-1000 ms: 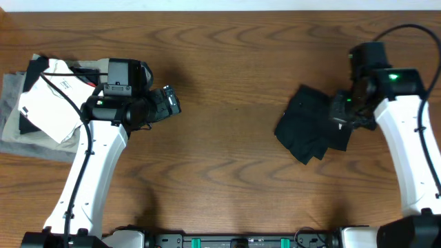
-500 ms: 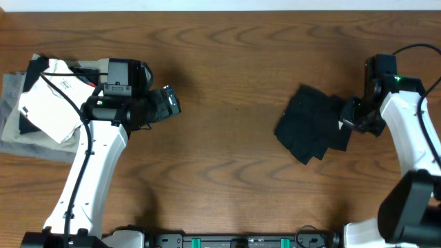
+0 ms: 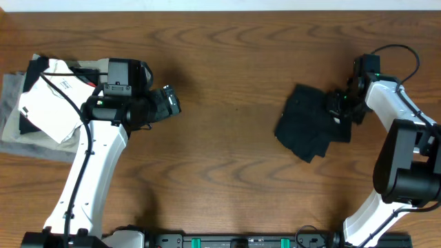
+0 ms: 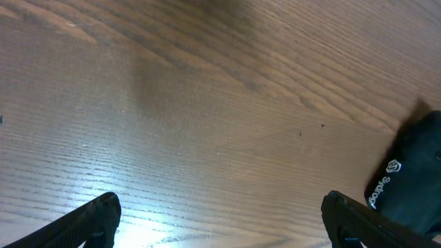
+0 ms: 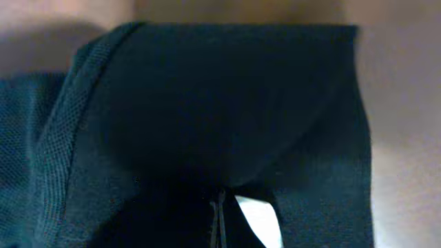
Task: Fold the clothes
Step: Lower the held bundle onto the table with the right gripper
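Observation:
A crumpled black garment point(image 3: 310, 127) lies on the wooden table at the right. It also shows at the right edge of the left wrist view point(image 4: 413, 172), with a small white logo. My right gripper point(image 3: 339, 107) is at the garment's upper right edge. In the right wrist view the black cloth point(image 5: 207, 103) fills the frame with a white tag point(image 5: 258, 217), and the dark fingers point(image 5: 219, 220) look pressed together on the cloth. My left gripper point(image 3: 169, 102) is open and empty above bare wood point(image 4: 224, 220), well to the left of the garment.
A stack of folded clothes point(image 3: 41, 103), white on grey and black, sits at the table's far left edge behind the left arm. The table's far edge point(image 3: 220, 9) meets a white wall.
My right arm has swung round, its wrist now reaching the garment from the right. The gripper has shifted slightly up along the garment's right edge. The left arm has not moved.

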`<action>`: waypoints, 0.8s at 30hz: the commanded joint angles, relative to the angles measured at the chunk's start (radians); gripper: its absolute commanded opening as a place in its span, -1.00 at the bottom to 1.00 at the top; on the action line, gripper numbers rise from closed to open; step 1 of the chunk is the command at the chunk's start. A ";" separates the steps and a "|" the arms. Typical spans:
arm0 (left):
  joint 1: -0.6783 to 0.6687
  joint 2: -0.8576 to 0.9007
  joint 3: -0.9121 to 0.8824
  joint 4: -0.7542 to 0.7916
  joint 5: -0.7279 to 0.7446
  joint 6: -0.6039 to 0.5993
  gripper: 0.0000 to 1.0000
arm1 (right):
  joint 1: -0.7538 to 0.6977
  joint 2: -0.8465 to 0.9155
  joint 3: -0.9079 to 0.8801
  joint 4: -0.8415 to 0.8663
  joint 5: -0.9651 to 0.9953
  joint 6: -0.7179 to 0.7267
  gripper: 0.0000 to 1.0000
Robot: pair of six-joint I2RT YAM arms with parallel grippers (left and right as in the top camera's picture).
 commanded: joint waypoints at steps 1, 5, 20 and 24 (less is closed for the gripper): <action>0.001 0.010 0.000 -0.002 -0.009 0.009 0.89 | 0.047 0.044 -0.007 0.056 -0.067 -0.073 -0.98; 0.001 0.010 0.000 -0.002 -0.009 0.009 0.89 | 0.097 0.044 -0.005 0.136 -0.114 -0.166 -0.98; 0.001 0.010 0.000 0.001 -0.009 0.009 0.89 | 0.192 0.026 0.171 -0.048 0.078 -0.092 -0.98; 0.001 0.010 0.000 0.002 -0.009 0.009 0.89 | 0.190 -0.026 0.304 -0.210 0.166 -0.093 -0.98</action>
